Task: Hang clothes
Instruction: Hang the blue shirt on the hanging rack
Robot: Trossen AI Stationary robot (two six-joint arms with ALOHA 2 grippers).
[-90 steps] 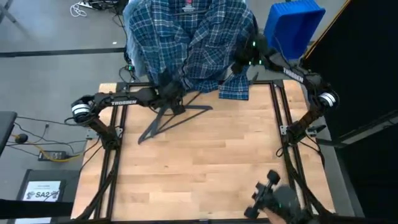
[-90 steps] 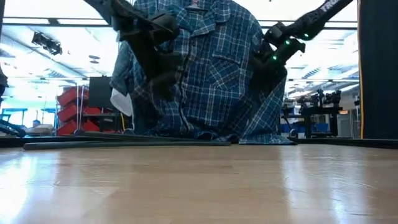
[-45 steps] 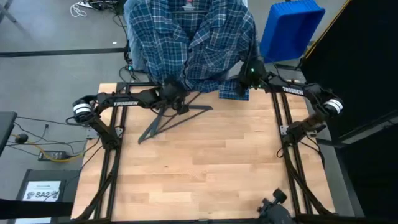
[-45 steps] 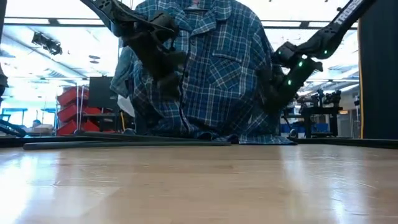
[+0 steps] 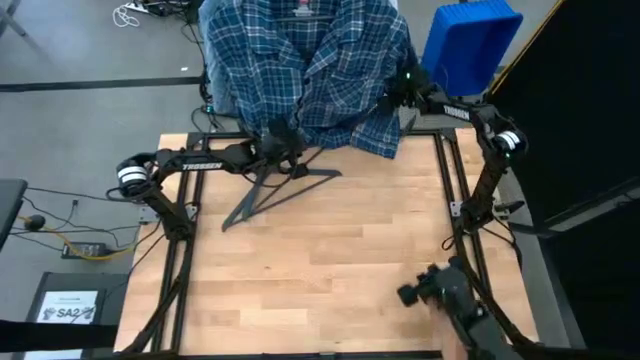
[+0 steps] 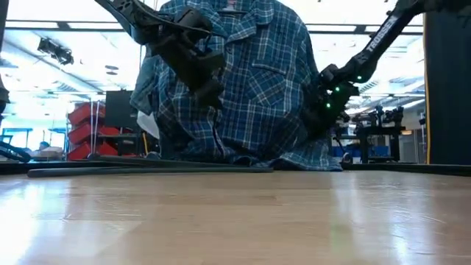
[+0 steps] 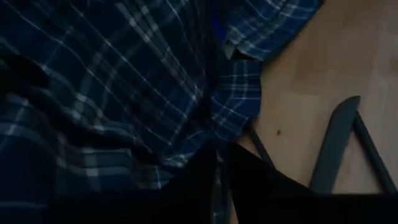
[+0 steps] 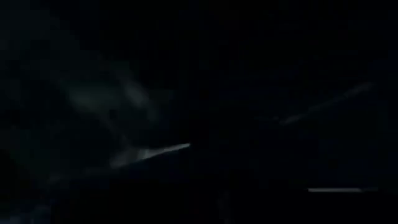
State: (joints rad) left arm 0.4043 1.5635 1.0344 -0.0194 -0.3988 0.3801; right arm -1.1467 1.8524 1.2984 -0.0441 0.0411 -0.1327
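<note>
My two arms work the far edge of the tabletop [image 5: 320,260], where the plaid shirt [image 5: 300,70] hangs beyond the edge with its hem draped onto the wood. My left gripper [image 5: 278,140] is buried in the lower folds at the shirt's left front — whether clenched or released, I cannot tell. My right gripper [image 5: 395,100] presses into the cloth at the shirt's right side, its fingers hidden too. A dark hanger [image 5: 275,190] lies flat on the wood beside my left gripper, outside the shirt. My judgement: the hanging is at a late stage — the shirt already hangs on another hanger.
</note>
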